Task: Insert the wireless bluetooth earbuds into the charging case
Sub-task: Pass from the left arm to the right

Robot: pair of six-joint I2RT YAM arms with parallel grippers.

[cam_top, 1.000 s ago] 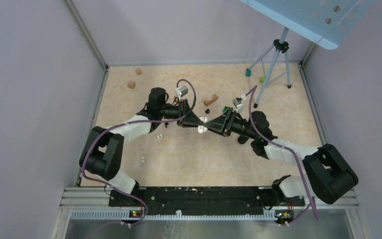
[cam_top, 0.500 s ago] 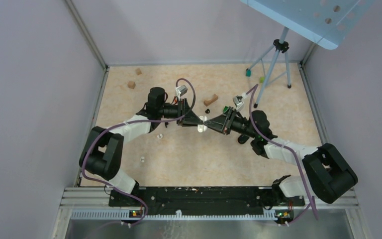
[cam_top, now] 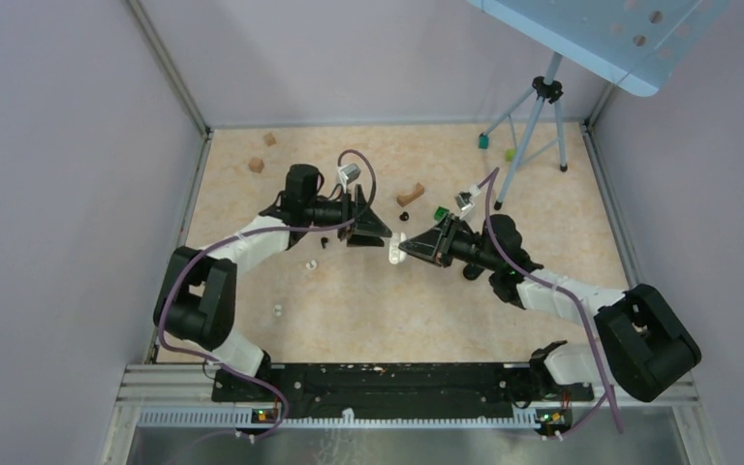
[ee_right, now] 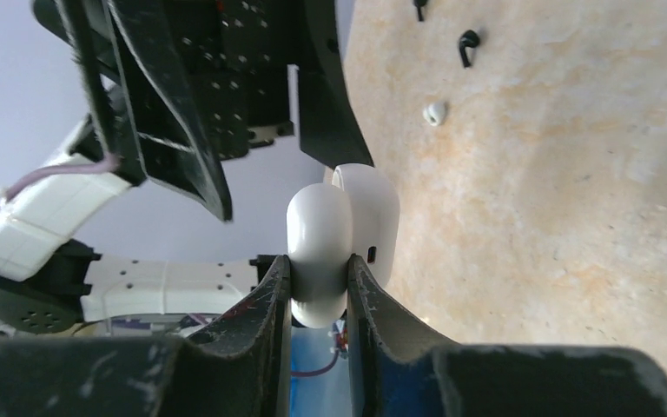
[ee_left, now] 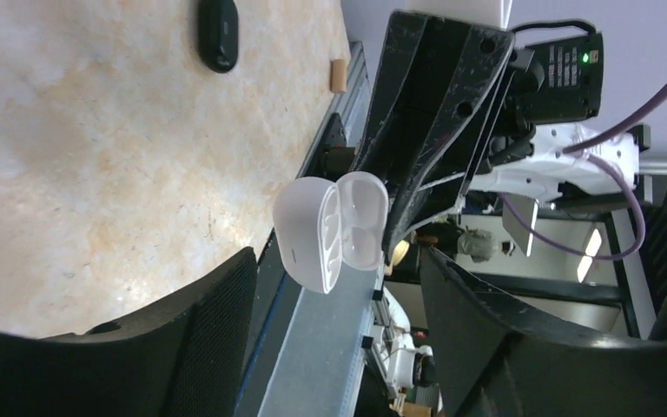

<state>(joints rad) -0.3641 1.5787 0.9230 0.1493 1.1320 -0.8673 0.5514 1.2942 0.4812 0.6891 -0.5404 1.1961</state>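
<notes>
Gloss against matt
Smooth, glossy white plastic for the charging case (ee_right: 334, 230); scuffed matt black plastic for the right gripper fingers (ee_right: 256, 328); mottled beige stone-look tabletop (ee_right: 573, 217).

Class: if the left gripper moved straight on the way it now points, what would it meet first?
Probably the open white charging case, pinched in the right gripper: it sits straight ahead, framed by the open jaws of the left gripper. Depth is hard to judge.

Narrow free gap between left fingers (ee_left: 208, 339) and charging case (ee_left: 308, 230); tripod (cam_top: 546, 90) occupies far-right corner.
</notes>
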